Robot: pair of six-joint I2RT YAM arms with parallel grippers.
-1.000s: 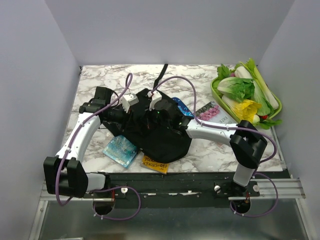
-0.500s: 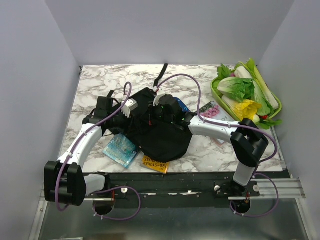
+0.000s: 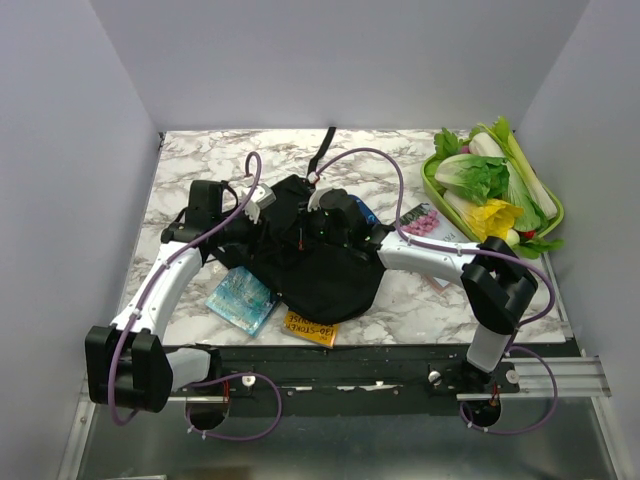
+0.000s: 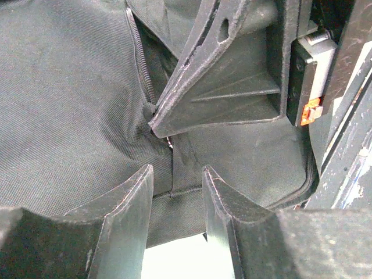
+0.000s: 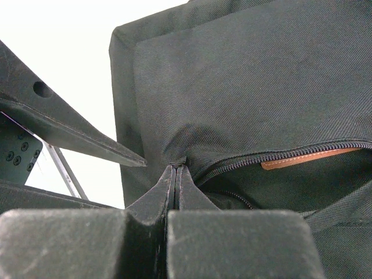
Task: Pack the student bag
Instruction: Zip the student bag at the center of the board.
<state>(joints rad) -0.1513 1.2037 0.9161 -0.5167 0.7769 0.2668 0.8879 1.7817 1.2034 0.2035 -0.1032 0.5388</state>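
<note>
The student bag (image 3: 325, 275), a soft black backpack, lies in the middle of the marble table with a strap (image 3: 324, 150) trailing to the back. My right gripper (image 5: 176, 167) is shut on a pinch of its fabric at the end of the partly open zipper (image 5: 279, 156). In the top view the right gripper (image 3: 322, 212) sits over the bag's upper part. My left gripper (image 4: 177, 173) stands open just short of the bag's fabric (image 4: 70, 116), with nothing between its fingers. In the top view the left gripper (image 3: 266, 204) is at the bag's left edge.
A blue book (image 3: 240, 300) and a yellow one (image 3: 310, 328) stick out from under the bag's near side. A pink-flowered book (image 3: 428, 228) and a blue patterned pencil case (image 3: 366, 214) lie to its right. A green tray (image 3: 548, 222) of vegetables stands at the back right.
My left gripper's jaws have spread wider and its arm has shifted a little at the bag's left edge. The right gripper has turned slightly, still pinching the bag.
</note>
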